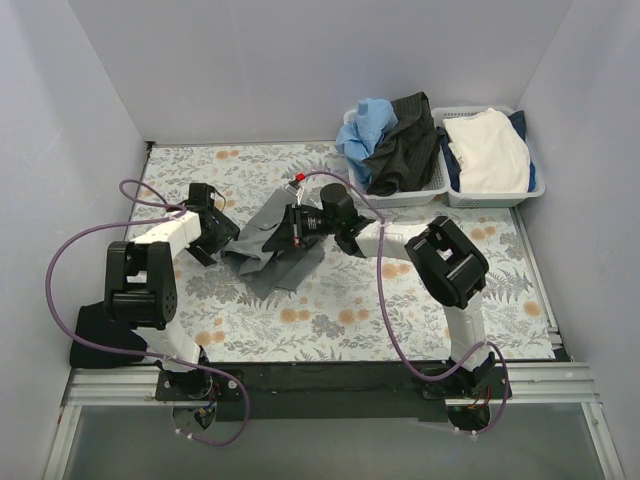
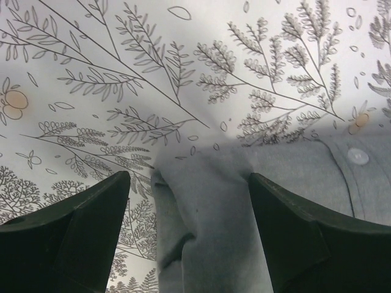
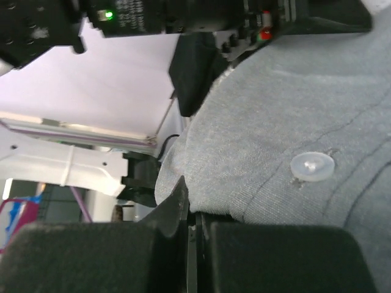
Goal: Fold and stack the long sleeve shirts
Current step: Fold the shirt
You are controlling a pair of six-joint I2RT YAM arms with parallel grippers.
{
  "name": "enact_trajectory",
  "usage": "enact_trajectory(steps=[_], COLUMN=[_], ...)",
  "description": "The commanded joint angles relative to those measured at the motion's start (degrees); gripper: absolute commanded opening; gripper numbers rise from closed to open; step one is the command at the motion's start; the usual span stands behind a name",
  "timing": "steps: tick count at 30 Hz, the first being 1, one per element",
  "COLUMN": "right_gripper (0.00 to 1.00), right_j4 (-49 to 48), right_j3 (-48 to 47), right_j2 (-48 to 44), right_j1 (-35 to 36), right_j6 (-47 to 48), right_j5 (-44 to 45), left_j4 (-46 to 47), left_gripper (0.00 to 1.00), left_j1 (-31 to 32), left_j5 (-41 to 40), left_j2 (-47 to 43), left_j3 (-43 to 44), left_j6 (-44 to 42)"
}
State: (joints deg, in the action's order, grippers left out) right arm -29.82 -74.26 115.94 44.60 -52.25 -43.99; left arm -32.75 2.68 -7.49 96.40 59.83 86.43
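The soft mid-grey long sleeve shirt is lying bunched in the middle of the flowery table cover. Its edge is being clamped by the right claw. The left claw is being held apart over a fold, gripping nothing. The thin pinch could slip if pulled hard. The black shirt is waiting in a white lattice basket close behind. Open room is being left in front.

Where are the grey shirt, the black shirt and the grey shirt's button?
grey shirt (image 1: pixel 262 240): top external view, on the left half of the cloth.
black shirt (image 1: pixel 405 140): top external view, on the middle of the cloth, lying in the left basket (image 1: pixel 402 198).
button (image 3: pixel 312 166): right wrist view, on the button's centre.
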Motion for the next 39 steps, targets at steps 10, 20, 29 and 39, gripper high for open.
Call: enact_trajectory(steps=[10, 20, 29, 39], right_gripper=[0.51, 0.62, 0.36, 0.12], right_j4=[28.73, 45.91, 50.39, 54.17], right_j3=[8.97, 11.51, -11.33, -21.90], right_j2=[-8.61, -21.37, -6.09, 2.01], right_j1=[0.22, -0.65, -1.88, -2.76], right_j6=[23.66, 33.53, 32.82, 33.62], right_j5=[8.11, 32.10, 40.38, 36.61], left_j4=[-1.96, -0.21, 3.83, 3.31], left_gripper=[0.78, 0.77, 0.70, 0.43], left_j1=[-1.10, -0.31, 11.29, 17.36], left_j5=[1.77, 3.97, 9.31, 10.56], left_j2=[1.95, -3.56, -12.90, -18.09], left_j3=[6.43, 9.69, 1.34, -8.31], left_j6=[-2.93, -5.65, -10.23, -10.41])
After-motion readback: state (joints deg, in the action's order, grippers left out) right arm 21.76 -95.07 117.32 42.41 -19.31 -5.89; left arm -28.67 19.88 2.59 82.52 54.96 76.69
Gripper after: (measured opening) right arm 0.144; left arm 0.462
